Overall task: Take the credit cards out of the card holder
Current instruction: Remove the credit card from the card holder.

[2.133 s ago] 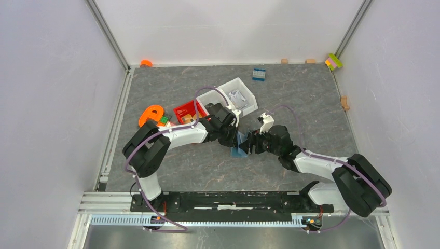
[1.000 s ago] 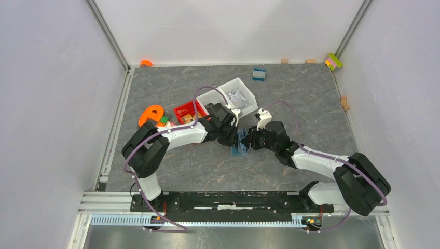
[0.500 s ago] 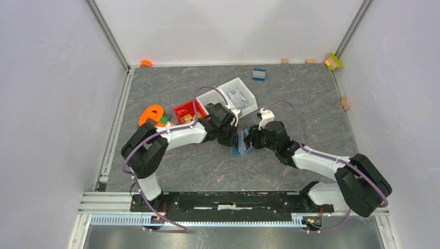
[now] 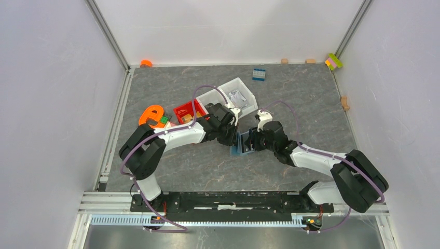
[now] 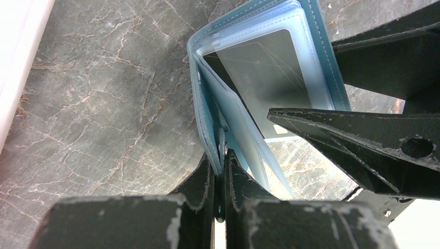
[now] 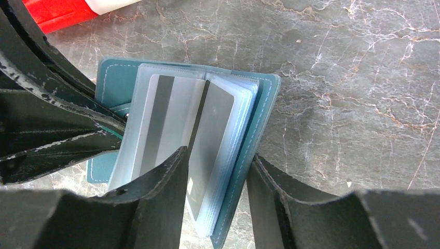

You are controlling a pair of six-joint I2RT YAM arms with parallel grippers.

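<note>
The teal card holder [image 4: 242, 146] lies open on the marble floor between my two grippers. My left gripper [image 5: 222, 158] is shut on the edge of its left cover [image 5: 203, 109]. Its clear sleeves fan out, and grey-looking credit cards [image 6: 210, 135] show inside them, one with a dark stripe [image 6: 163, 109]. My right gripper [image 6: 215, 179] is open and straddles the right half of the card holder [image 6: 259, 119]. One finger [image 6: 161, 189] rests over the inner sleeves and the other sits outside the cover. In the top view the left gripper [image 4: 233, 136] and right gripper [image 4: 251, 141] almost meet.
A white bin and a red bin [image 4: 187, 110] stand just behind the left arm, with an orange part [image 4: 151, 114] to their left. A blue brick [image 4: 258, 74] and small blocks [image 4: 334, 61] lie by the back wall. Wooden pieces [image 4: 344, 102] sit at the right wall.
My right gripper has moved left over the card holder and its jaws have narrowed. The holder now lies more open. The left gripper has kept its grip and place.
</note>
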